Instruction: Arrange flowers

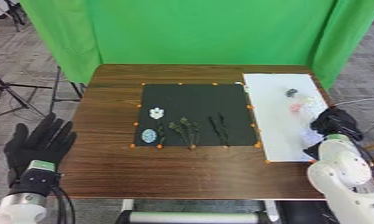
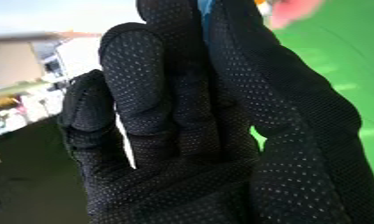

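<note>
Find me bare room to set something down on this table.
Bare: table wood left of the black mat and along the near edge, plus the mat's far strip. Crowded: its middle and near part, with white flower, blue flower and stems, and the white sheet's right side, by the right hand.

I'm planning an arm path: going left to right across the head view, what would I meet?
Left robot hand, pale blue flower, leafy green sprigs, two dark stems, small dark grey piece, right robot hand.

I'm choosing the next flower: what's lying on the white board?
On the white board: a dark piece, a pink flower and pale pieces. The right hand covers part of its right edge, hiding anything beneath.
</note>
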You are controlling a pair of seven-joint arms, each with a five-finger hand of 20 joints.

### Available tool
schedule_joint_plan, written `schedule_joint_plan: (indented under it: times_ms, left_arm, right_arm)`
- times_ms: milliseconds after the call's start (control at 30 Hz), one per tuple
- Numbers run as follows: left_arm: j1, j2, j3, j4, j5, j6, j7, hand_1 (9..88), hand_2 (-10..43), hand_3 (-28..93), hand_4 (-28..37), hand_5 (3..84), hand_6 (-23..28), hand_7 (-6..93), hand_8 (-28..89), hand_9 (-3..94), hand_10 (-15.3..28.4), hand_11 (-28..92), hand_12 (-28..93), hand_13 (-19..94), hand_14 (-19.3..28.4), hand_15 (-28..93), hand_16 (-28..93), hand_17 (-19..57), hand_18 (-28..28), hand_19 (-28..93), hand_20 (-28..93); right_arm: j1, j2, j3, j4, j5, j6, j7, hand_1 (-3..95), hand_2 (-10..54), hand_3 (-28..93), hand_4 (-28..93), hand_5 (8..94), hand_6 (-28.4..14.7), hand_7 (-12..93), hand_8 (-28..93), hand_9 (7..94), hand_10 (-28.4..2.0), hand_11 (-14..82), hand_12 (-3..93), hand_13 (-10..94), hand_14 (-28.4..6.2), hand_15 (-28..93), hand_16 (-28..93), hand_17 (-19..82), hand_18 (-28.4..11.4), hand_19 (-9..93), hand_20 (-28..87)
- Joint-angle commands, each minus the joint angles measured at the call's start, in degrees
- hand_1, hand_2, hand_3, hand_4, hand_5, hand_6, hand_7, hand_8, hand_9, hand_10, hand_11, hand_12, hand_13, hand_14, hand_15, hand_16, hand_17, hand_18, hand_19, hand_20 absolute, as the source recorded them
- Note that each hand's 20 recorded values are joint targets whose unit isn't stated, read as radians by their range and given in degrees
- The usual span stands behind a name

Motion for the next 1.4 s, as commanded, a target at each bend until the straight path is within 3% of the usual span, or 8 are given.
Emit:
schedule_joint_plan:
  times_ms: [33, 233, 367, 467, 667, 800, 833, 1400]
  left_arm:
    - [-0.68, -0.11, 1.11, 0.41, 0.19, -0.37, -1.17, 28.5, 8.1, 72, -28.3, 37.7, 7.2, 19.1, -10, 31.2, 14.5, 22, 11, 22, 13.8, 35, -9, -2.7, 9.6, 27, 7]
    - [-4.1, 0.24, 3.57, 1.34, 0.5, -0.31, -2.14, 28.5, 8.1, 72, -28.3, 37.7, 7.2, 19.1, -10, 31.4, 14.5, 22, 11, 22, 13.8, 35, -9, -2.7, 9.6, 27, 7]
    - [-5.05, 0.56, 4.12, 1.61, 0.1, -0.91, -2.08, 28.5, 8.2, 72, -28.3, 37.7, 7.2, 19.2, -10, 31.4, 14.5, 22, 11, 22, 13.8, 35, -9, -2.7, 9.6, 27, 7]
    - [-5.97, 0.75, 4.77, 1.88, 0.34, -0.44, -2.69, 28.4, 8.2, 72, -28.3, 37.7, 7.1, 19.2, -10, 31.4, 14.5, 22, 11, 22, 13.8, 35, -9, -2.6, 9.6, 27, 7]
    - [-6.39, 1.07, 4.84, 1.98, -0.33, -0.55, -2.43, 28.4, 8.2, 72, -28.3, 37.7, 7.1, 19.3, -10, 31.5, 14.6, 22, 11, 22, 13.8, 35, -9, -2.7, 9.7, 27, 7]
    - [-6.66, 1.17, 4.8, 2.0, 0.44, -0.26, -3.14, 28.4, 8.2, 72, -28.3, 37.8, 7.2, 19.1, -10, 31.6, 14.6, 22, 11, 22, 13.9, 35, -9, -2.7, 9.7, 27, 7]
    - [-6.76, 1.12, 4.8, 1.98, 1.05, 0.25, -3.43, 28.5, 8.2, 72, -28.3, 37.8, 7.2, 19.1, -10, 31.6, 14.6, 22, 11, 22, 13.9, 35, -9, -2.7, 9.7, 27, 7]
    - [-6.52, 0.85, 3.61, 2.14, 0.88, -0.19, -4.39, 28.5, 8.3, 72, -28.3, 37.9, 7.2, 19.2, -10, 31.7, 14.6, 22, 11, 23, 13.9, 35, -9, -2.6, 9.6, 27, 7]
  right_arm:
    - [9.99, -5.49, -6.91, -6.72, 0.23, 0.27, -6.83, 57.0, -6.4, 70, -28, 74.9, -0.7, 30, 2, 84.2, -8.9, 11.4, 35.8, 70, -9.0, 58, 36, 36, -22.0, 85, 40]
    - [19.57, -10.73, -17.78, -4.67, 3.25, -3.9, -14.08, 56.9, -6.2, 69, -28, 74.3, -0.8, 30, 2, 83.1, -8.8, 10.3, 36.1, 68, -8.5, 57, 38, 35, -21.6, 84, 40]
    - [23.09, -15.52, -22.32, -1.94, 2.24, -9.3, -16.37, 56.9, -6.1, 69, -28, 74.1, -0.6, 30, 2, 82.8, -8.7, 9.4, 35.9, 68, -8.5, 56, 39, 35, -21.6, 84, 40]
    - [24.75, -17.97, -25.14, 0.35, 3.13, -10.97, -16.82, 56.8, -6.2, 69, -28, 74.3, -0.6, 30, 1, 82.8, -8.6, 9.0, 35.2, 68, -8.6, 56, 39, 34, -21.7, 84, 40]
    - [28.83, -19.67, -32.23, 5.23, 0.11, -12.33, -18.65, 56.8, -6.2, 69, -28, 74.3, -0.6, 30, 1, 82.1, -8.7, 8.4, 34.4, 68, -8.6, 56, 39, 34, -21.8, 84, 40]
    - [30.39, -19.07, -37.33, 9.12, -9.69, -9.87, -20.32, 56.8, -6.3, 69, -28, 74.1, -0.6, 30, 1, 81.4, -8.5, 7.9, 34.1, 66, -8.7, 55, 40, 34, -21.9, 84, 40]
    - [30.34, -19.13, -37.53, 9.33, -10.24, -10.54, -20.37, 56.8, -6.4, 69, -28, 74.1, -0.5, 30, 1, 81.3, -8.6, 7.8, 34.0, 66, -8.7, 55, 40, 34, -21.9, 83, 40]
    - [27.97, -19.88, -37.0, 7.26, -8.67, -11.72, -19.76, 55.5, -6.9, 70, -28, 72.3, -0.2, 27, -2, 77.7, -8.9, 8.6, 28.3, 64, -8.8, 51, 40, 34, -22.1, 82, 40]
